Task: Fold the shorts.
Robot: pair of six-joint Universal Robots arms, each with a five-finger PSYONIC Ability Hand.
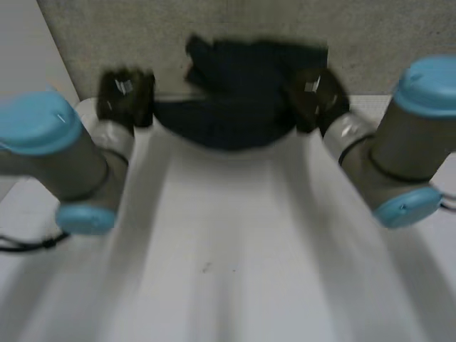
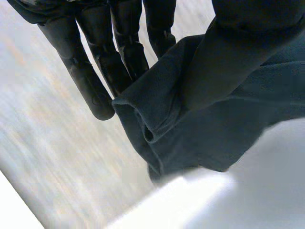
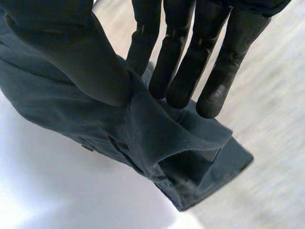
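Note:
The dark navy shorts hang bunched between my two hands over the far end of the white table. My left hand holds their left end. In the left wrist view the fingers run straight and the thumb presses a fold of the shorts against them. My right hand holds the right end. There the thumb and fingers pinch a hemmed corner of the shorts. The middle of the shorts sags in a curve toward the table.
A grey speckled wall stands right behind the table's far edge. My left arm and right arm flank the bare white tabletop that stretches toward me.

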